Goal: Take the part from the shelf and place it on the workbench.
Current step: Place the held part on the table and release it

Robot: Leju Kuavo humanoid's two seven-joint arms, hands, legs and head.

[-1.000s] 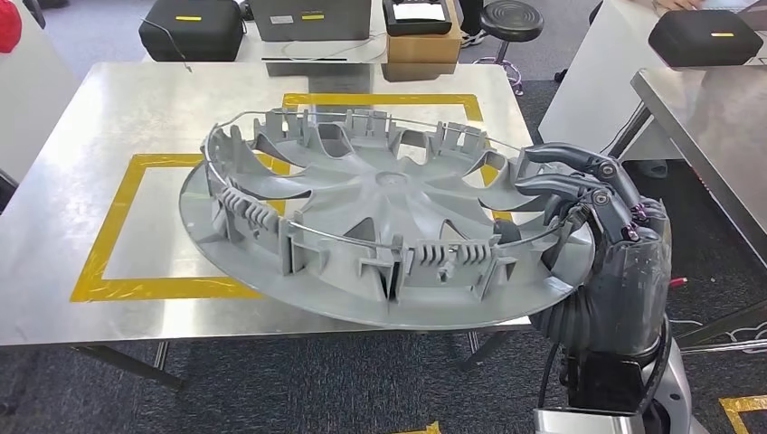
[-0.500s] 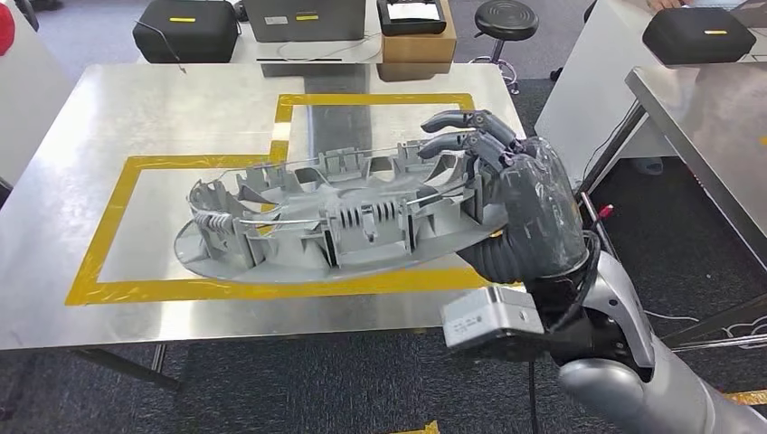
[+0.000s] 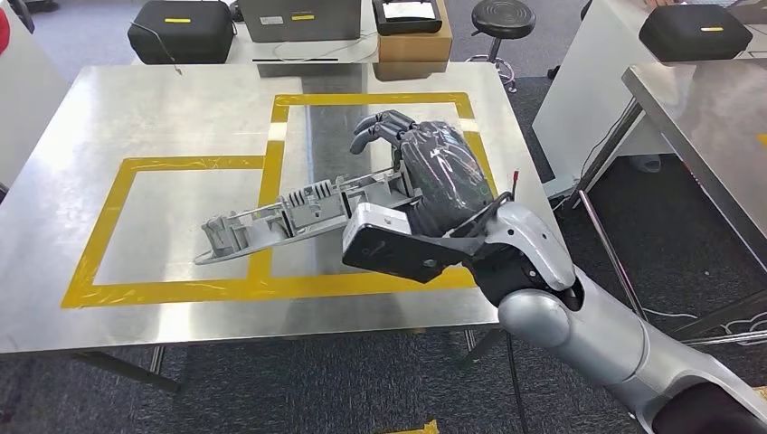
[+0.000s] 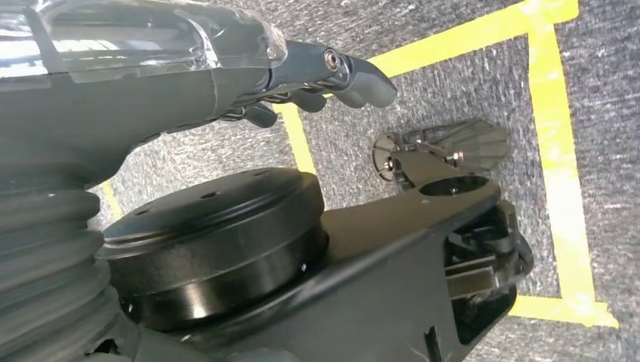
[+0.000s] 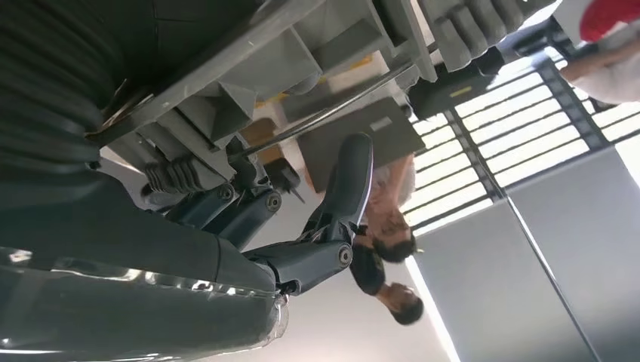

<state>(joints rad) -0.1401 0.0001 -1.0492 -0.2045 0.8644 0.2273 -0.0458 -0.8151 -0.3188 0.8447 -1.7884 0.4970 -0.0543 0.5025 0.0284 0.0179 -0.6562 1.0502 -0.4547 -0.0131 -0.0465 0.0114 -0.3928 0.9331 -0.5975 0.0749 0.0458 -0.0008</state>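
Compared with half a second earlier, the part (image 3: 280,221) is seen lower and more edge-on, its grey ribbed rim now stretched across the yellow tape (image 3: 268,172) dividing the two marked rectangles on the desk (image 3: 136,99); whether it touches the surface cannot be told. The right hand (image 3: 425,167) has been carried farther over the desk and its wrist turned, so that the back of the hand is presented upward. The part is grasped at its right edge by this hand, with the dark fingers (image 3: 380,127) curled over the far side of the rim. In the right wrist view a finger (image 5: 343,196) is seen hooked beside the part's metal ring. The left hand (image 4: 226,68) is seen hanging above grey carpet, its fingers (image 4: 362,75) loosely curled on nothing. Dark cases (image 3: 176,32) and a cardboard box (image 3: 414,41) lie beyond the desk.
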